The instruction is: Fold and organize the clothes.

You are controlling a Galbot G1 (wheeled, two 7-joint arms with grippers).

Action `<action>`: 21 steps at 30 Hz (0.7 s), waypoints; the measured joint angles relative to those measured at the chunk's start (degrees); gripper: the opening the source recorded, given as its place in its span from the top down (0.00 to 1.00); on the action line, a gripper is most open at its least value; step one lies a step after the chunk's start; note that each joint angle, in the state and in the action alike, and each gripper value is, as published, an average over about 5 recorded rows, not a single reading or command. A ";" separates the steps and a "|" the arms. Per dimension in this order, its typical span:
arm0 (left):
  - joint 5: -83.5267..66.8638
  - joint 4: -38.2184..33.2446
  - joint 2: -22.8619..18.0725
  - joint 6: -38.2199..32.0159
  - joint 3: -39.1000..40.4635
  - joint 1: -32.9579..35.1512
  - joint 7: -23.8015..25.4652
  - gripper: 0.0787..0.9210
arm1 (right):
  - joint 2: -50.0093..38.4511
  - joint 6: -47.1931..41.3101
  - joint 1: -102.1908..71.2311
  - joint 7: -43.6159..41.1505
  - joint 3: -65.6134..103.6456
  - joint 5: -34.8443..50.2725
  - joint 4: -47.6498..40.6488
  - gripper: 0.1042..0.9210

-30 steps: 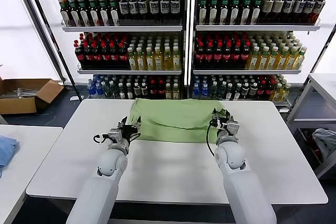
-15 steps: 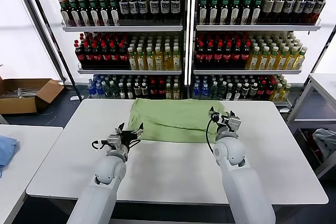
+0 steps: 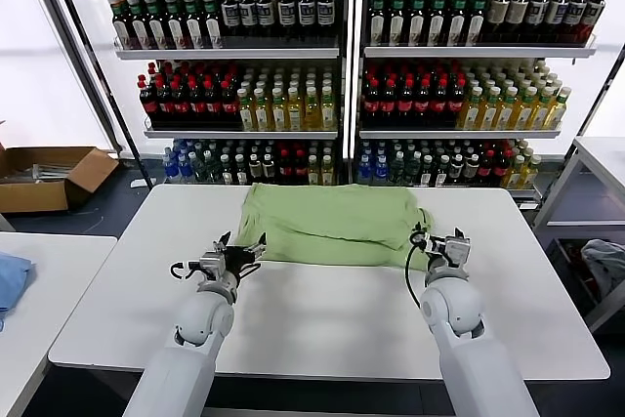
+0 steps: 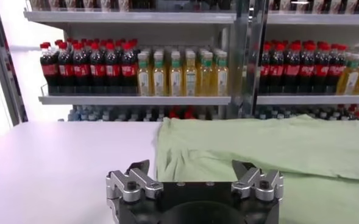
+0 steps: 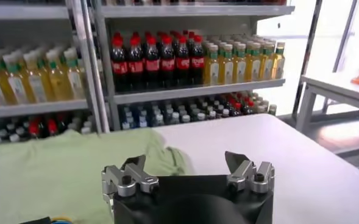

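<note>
A light green shirt [image 3: 332,224] lies folded in layers on the far middle of the white table [image 3: 322,314]. It also shows in the left wrist view [image 4: 270,152] and the right wrist view [image 5: 51,170]. My left gripper [image 3: 237,248] is open and empty, just off the shirt's near left corner. My right gripper [image 3: 437,241] is open and empty at the shirt's near right corner, where a sleeve edge [image 3: 420,253] sticks out. Collar, buttons and patch are hidden.
Shelves of bottles [image 3: 332,85] stand behind the table. A second table [image 3: 39,290] at the left carries a blue cloth [image 3: 10,280]. A cardboard box [image 3: 44,175] sits on the floor far left. A grey cloth [image 3: 601,261] lies at the right.
My right gripper has drawn back from the shirt's far right part to its near right corner. My left gripper has pulled back a little off the shirt's left edge. The shirt's top layer has settled.
</note>
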 measured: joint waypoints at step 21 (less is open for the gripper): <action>1.08 2.28 -0.28 1.69 0.32 0.32 -0.44 0.17 | 1.29 -0.94 -1.09 -0.35 -1.22 0.79 -4.69 0.48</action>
